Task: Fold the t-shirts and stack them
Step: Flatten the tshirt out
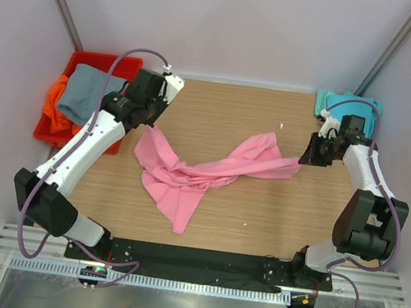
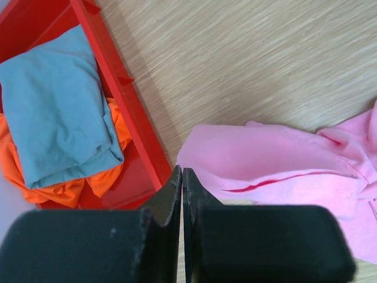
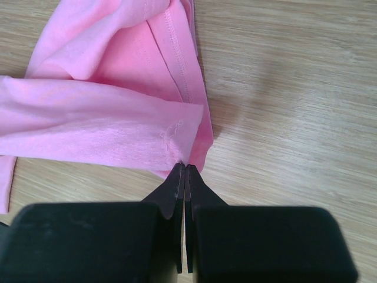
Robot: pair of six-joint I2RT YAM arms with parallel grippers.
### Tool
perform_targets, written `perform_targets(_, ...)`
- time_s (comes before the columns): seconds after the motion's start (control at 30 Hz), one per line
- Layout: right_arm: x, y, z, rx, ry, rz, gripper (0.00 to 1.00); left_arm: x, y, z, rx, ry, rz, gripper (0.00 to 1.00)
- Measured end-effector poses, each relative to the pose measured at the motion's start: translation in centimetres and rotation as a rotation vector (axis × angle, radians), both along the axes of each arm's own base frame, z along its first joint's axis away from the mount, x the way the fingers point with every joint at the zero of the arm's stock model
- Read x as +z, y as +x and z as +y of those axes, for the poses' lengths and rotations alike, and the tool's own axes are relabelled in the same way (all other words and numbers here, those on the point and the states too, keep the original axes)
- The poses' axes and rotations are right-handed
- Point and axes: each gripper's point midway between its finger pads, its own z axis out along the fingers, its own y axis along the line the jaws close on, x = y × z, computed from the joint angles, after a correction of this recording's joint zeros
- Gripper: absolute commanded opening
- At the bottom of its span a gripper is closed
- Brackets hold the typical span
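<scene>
**Untwist pink t-shirt (image 1: 187, 174) before folding**

Lies twisted across bench (image 1: 235, 105) middle; right pincer (image 3: 184, 167) clamped on its hem; left pincer (image 2: 181, 171) together at opposite corner, hold on cloth unclear; draw ends apart evenly, low, turning out the twist until flat

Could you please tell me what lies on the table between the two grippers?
The pink t-shirt, bunched and twisted, stretches across from the left gripper to the right gripper. The top view shows the whole span.
</scene>
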Motion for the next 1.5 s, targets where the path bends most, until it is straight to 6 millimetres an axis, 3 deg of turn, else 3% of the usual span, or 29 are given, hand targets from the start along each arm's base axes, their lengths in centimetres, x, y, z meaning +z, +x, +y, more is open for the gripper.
perform_targets(0.3,0.0,-0.2,0.2,0.007,0.007,0.006,0.01,-0.2,-0.6,-0.3,-0.008,-0.032,0.005,0.0)
perform_targets(0.37,-0.3,-0.7,0.2,0.023,0.007,0.029,0.08,-0.3,-0.8,-0.2,-0.008,-0.034,0.007,0.0)
perform_targets(0.5,-1.7,-2.5,0.5,0.076,0.014,0.12,0.11,0.1,-1.2,-0.1,-0.009,-0.041,-0.005,0.0)
perform_targets(0.63,-1.6,-3.9,0.9,0.14,0.038,0.212,0.4,0.9,-1.3,0.6,0.007,-0.052,-0.027,0.0)
perform_targets(0.73,-0.7,-2.7,0.7,0.165,0.032,0.202,0.49,1.3,-1.2,1.2,0.021,-0.058,-0.039,0.0)
perform_targets(0.97,0.3,-0.5,0.8,0.163,0.054,0.153,0.47,1.3,-1.3,1.4,0.024,-0.074,-0.038,0.0)
perform_targets(1.27,-6.4,-1.0,1.0,0.183,0.117,0.352,0.44,0.8,-1.4,1.2,0.013,-0.088,-0.023,0.0)
perform_targets(1.5,-7.1,-0.1,0.9,0.184,0.12,0.36,0.42,0.6,-1.3,1.0,0.01,-0.089,-0.014,0.0)
